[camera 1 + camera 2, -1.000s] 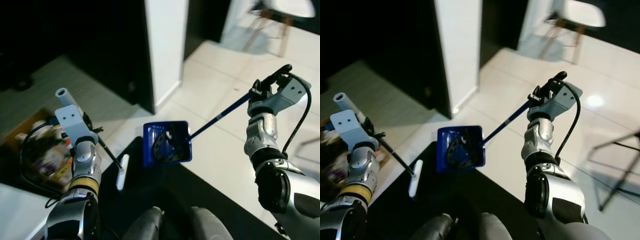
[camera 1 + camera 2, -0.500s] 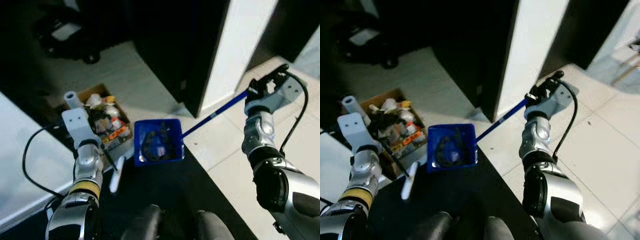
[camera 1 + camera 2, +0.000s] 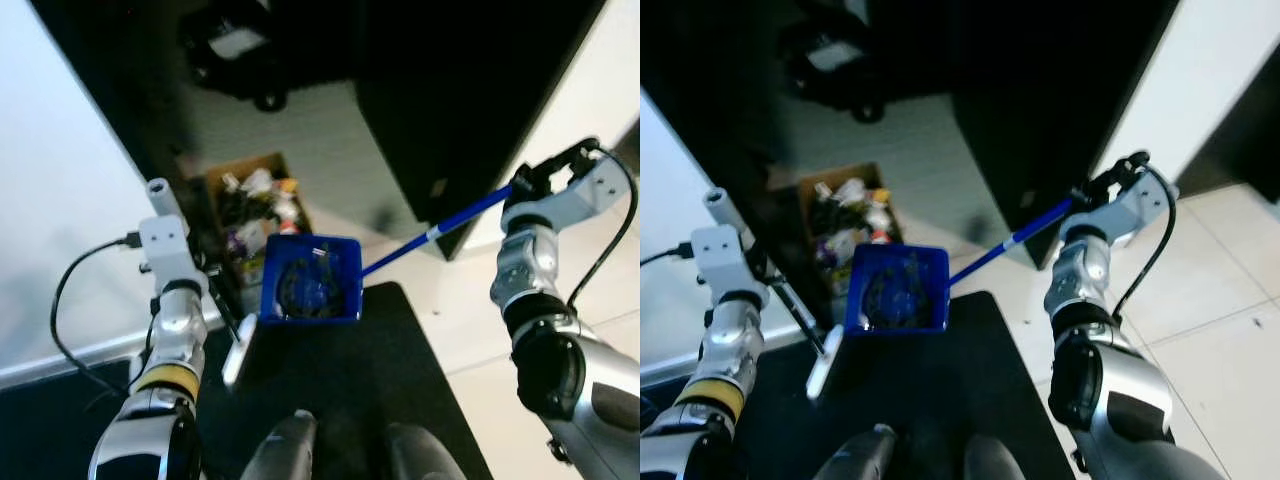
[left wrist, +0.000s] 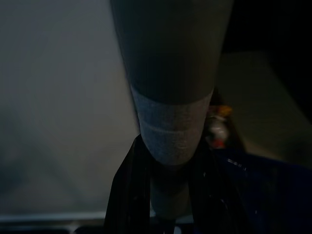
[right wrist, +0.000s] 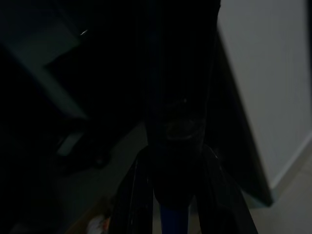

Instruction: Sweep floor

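Right tool (image 3: 535, 180) is clenched on the blue dustpan (image 3: 311, 292) handle. Left tool (image 3: 200, 268) is clenched on the broom (image 3: 238, 355) handle, beside the dustpan.

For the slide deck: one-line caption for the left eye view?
Right gripper holds the long-handled blue dustpan of debris near a cardboard box of trash; left gripper carries the broom.

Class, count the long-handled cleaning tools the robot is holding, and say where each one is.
2. The blue dustpan, debris inside, hangs ahead by its handle from the right gripper. The brush hangs from the left gripper.
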Controlling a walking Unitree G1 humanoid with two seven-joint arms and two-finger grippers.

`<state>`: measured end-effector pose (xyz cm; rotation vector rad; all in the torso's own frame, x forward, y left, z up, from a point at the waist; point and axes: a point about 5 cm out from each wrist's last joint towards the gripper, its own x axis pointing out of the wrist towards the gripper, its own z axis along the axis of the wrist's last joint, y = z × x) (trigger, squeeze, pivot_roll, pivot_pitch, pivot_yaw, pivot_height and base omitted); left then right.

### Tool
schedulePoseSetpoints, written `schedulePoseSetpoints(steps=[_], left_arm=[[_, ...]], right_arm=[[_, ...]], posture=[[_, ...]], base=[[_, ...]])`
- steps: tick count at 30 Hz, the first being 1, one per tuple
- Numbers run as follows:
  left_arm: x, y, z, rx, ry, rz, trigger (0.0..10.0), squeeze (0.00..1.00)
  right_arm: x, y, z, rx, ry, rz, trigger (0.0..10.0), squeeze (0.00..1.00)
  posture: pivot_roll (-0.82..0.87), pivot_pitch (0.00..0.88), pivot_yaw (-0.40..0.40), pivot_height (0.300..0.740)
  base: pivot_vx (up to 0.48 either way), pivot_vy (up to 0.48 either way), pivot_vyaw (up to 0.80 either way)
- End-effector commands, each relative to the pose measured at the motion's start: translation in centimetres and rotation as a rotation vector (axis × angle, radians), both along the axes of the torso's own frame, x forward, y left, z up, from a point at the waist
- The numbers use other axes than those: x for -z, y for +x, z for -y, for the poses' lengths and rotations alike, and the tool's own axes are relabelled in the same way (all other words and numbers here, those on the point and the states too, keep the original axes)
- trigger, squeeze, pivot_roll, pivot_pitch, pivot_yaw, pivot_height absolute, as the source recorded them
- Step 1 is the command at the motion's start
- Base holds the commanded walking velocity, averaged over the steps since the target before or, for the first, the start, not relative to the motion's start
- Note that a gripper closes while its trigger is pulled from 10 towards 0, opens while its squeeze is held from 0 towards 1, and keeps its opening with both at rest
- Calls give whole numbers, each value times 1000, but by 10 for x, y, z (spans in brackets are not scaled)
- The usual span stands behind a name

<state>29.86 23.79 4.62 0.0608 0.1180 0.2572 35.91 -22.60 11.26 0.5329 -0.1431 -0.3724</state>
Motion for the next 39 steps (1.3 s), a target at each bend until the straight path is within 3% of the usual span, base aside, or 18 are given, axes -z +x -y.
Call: schedulePoseSetpoints(steps=[1, 7, 15, 26, 30, 39], left_arm=[[-3, 1, -1, 17, 19, -2, 10000, 0], [-1, 1, 0, 5, 25, -22, 10000, 0], [-2, 1, 2, -17, -30, -3, 10000, 0], [3, -4, 0, -67, -21, -19, 10000, 0], [3, -4, 1, -69, -28, -14, 10000, 0], [3, -4, 5, -49, -22, -17, 10000, 0]], right_arm=[[-4, 1, 6, 33, 49, 16, 10000, 0], [-4, 2, 8, -1, 49, 14, 10000, 0], [-5, 5, -1, -76, 18, 14, 10000, 0], [-10, 9, -9, -133, -4, 36, 10000, 0], [-12, 11, -11, -151, -57, 18, 10000, 0], [-12, 10, -9, -153, -48, 23, 10000, 0]], posture=[[60, 0, -18, 740], [59, 3, -18, 740], [57, 9, -17, 740], [59, 7, -26, 740], [60, 12, -31, 740], [54, 13, -29, 740]], base=[[0, 0, 0], [0, 0, 0], [0, 0, 0], [0, 0, 0], [0, 0, 800], [0, 0, 800]])
